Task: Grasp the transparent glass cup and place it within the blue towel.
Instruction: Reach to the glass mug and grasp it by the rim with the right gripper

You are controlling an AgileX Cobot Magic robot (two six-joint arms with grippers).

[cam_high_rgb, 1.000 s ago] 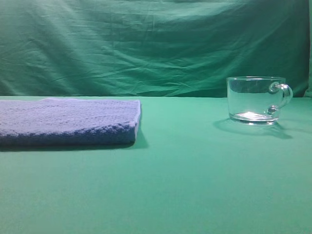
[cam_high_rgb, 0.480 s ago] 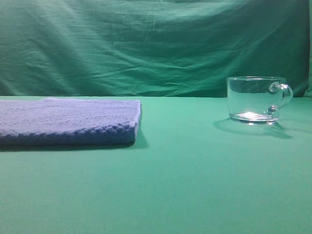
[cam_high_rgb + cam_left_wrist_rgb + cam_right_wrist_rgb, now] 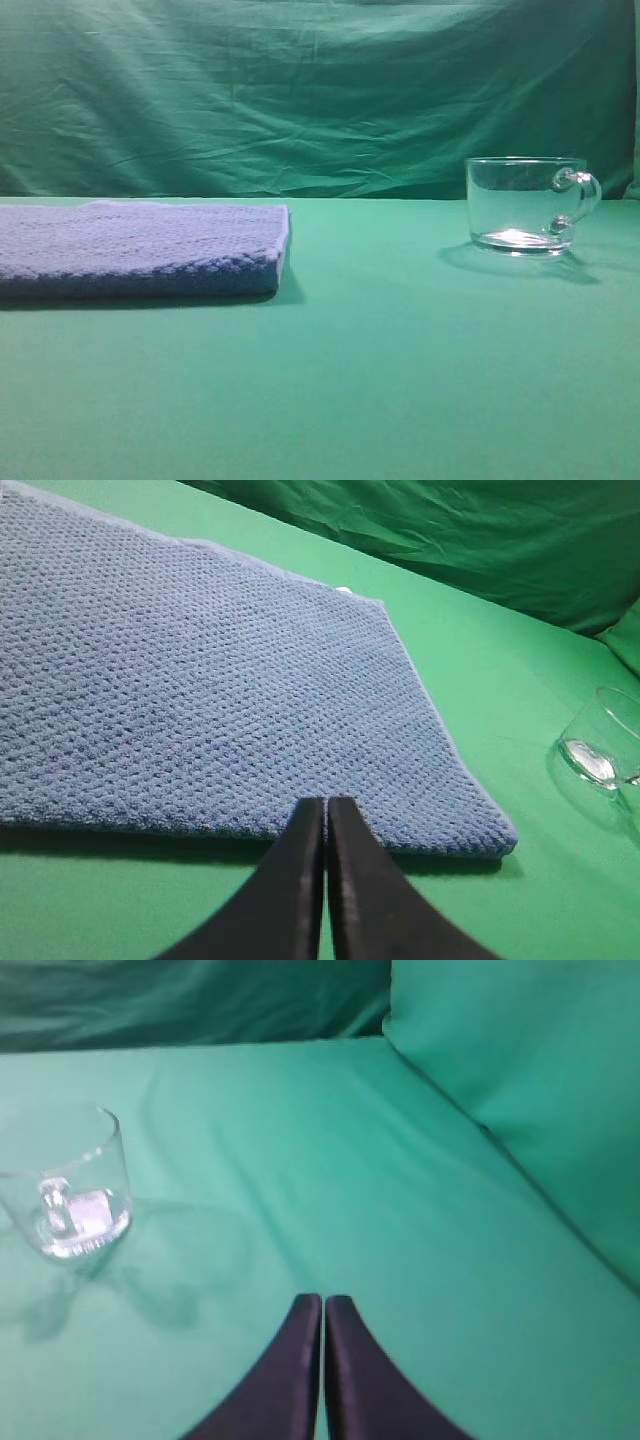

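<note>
Towel [image 3: 140, 248] runs off the left edge of the high view, so its full width is not seen. In the left wrist view its left and top parts are also cut off, and its near edge is partly covered by the left gripper [image 3: 325, 810]. Cup [image 3: 524, 205] is whole in the high view, but clipped at the right edge in the left wrist view [image 3: 605, 750] and at the left edge in the right wrist view [image 3: 65, 1200]. Clear glass, so the rim and walls are faint against the green cloth [image 3: 400, 380]; the handle is plain in the high view, on the cup's right side, and only a blur in the right wrist view. Neither arm shows in the high view.

Left gripper: the two dark fingers are pressed together, tips meeting over the towel's near edge, nothing between them. Cannot tell if the tips touch the towel.

Right gripper [image 3: 322, 1305]: fingers together too, holding nothing, over bare cloth, well apart from the cup.

Cup stands upright on the cloth at right, near the backdrop [image 3: 300, 90]. Towel lies flat at left, well apart from the cup, bare cloth between.
</note>
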